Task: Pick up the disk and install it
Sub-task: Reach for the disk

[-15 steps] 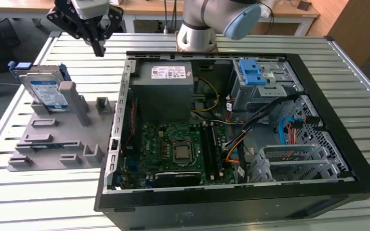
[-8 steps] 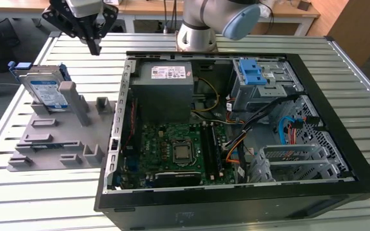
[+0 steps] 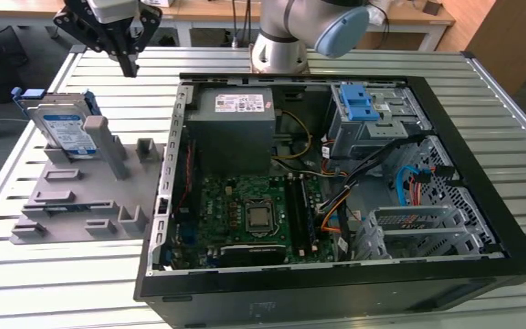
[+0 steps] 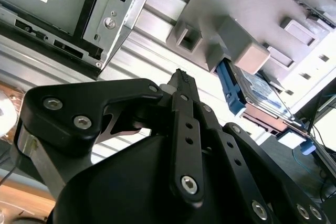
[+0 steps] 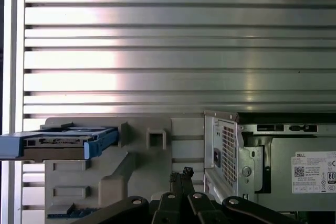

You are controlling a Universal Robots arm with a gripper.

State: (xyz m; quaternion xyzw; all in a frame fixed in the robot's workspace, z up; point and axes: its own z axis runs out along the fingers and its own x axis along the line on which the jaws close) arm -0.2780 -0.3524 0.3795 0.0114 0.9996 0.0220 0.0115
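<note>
Tool (image 3: 131, 70) hi, apart fr disk (image 3: 66, 133)

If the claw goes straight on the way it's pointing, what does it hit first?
Likely the slatted table, just beside the grey fixture.

An open computer case (image 3: 336, 284) sits on a slatted metal table (image 3: 53, 288) beside a grey holder (image 3: 66, 199)

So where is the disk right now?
The disk stands on edge in the grey holder at the exterior view's left, beside the open computer case. The pincer hangs higher up, not touching it.
</note>
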